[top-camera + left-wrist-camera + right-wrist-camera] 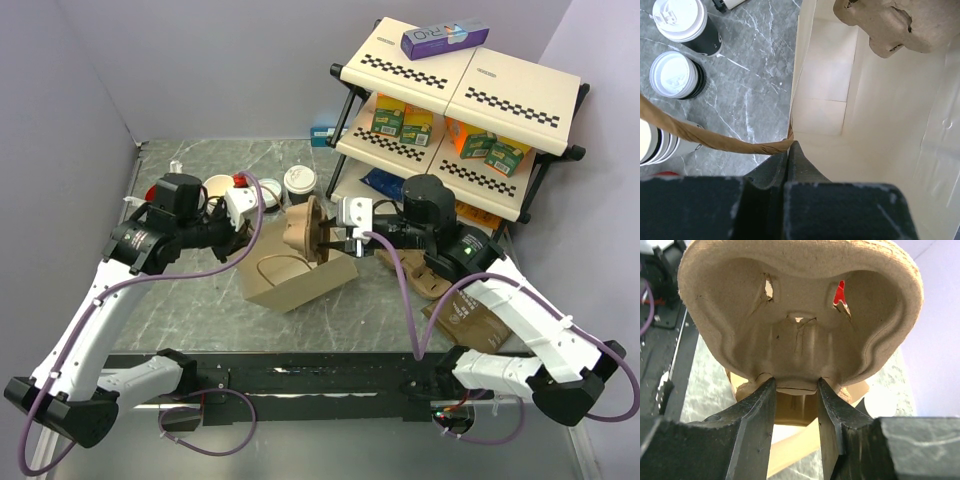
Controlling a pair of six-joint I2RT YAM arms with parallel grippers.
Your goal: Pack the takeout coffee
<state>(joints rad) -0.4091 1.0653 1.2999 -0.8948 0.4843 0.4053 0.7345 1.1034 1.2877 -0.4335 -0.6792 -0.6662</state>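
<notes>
Two takeout coffees with dark bodies and white lids stand on the table in the left wrist view, one (681, 22) at the top left and another (674, 75) below it. Two takeout coffees show in the top view behind the bag. A brown paper bag (297, 278) lies open on the table. My left gripper (262, 225) is shut on the bag's rim (790, 135) by the twisted handle (705, 137). My right gripper (331, 243) is shut on a pulp cup carrier (800, 315), held upright above the bag's mouth.
A stack of cream cups (652, 142) and a red cup (243, 182) stand left of the bag. A three-tier shelf (460, 90) with boxes stands at the back right. Flat brown paper bags (470, 320) lie under my right arm.
</notes>
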